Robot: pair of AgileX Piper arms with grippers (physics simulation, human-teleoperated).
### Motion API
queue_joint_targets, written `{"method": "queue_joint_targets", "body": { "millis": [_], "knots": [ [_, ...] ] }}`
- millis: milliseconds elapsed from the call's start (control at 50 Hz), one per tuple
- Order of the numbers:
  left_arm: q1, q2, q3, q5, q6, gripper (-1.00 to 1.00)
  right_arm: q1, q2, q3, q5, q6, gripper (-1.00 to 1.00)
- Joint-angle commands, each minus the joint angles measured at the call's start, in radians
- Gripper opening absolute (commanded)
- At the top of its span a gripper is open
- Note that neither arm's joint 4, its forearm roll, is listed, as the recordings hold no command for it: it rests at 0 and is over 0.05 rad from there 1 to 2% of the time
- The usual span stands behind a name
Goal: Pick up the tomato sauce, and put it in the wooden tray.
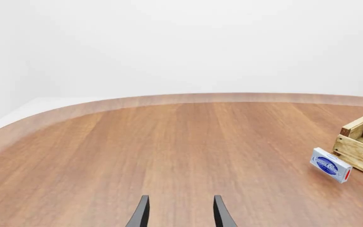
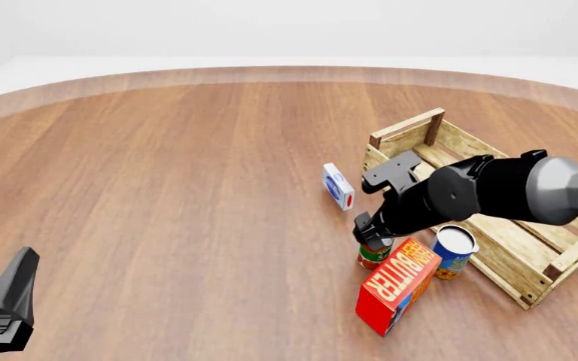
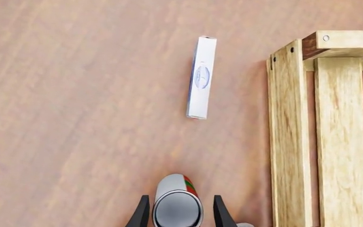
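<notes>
The tomato sauce, a small red-labelled can with a green band and silver top, stands on the table between the red-orange carton and the wooden tray. My right gripper is directly over it. In the right wrist view its open fingers straddle the top of the can with small gaps on both sides. The tray of pale slats lies just right of the can. My left gripper is open and empty, low at the front left of the table.
A red-orange carton lies against the can's near side. A blue-and-yellow can stands between carton and tray. A small blue-and-white box stands just beyond the gripper, beside the tray's corner, and shows in both wrist views.
</notes>
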Motion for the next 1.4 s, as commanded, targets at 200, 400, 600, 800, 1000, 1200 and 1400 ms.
{"method": "queue_joint_targets", "body": {
  "millis": [200,400,600,800,1000,1200,1400],
  "knots": [
    [0.0,0.0,0.0,0.0,0.0,1.0,0.024,0.035,0.006,-0.021,0.038,1.0],
    [0.0,0.0,0.0,0.0,0.0,1.0,0.041,0.045,0.014,-0.032,0.047,-1.0],
    [0.0,0.0,0.0,0.0,0.0,1.0,0.046,0.048,0.02,-0.039,0.056,-1.0],
    [0.0,0.0,0.0,0.0,0.0,1.0,0.031,0.033,0.008,-0.032,0.041,-1.0],
    [0.0,0.0,0.0,0.0,0.0,1.0,0.01,0.016,-0.007,-0.04,0.033,-1.0],
    [0.0,0.0,0.0,0.0,0.0,1.0,-0.011,-0.085,-0.063,-0.009,0.041,-1.0],
    [0.0,0.0,0.0,0.0,0.0,1.0,-0.113,-0.15,-0.175,0.119,-0.056,-1.0]
  ]
}}
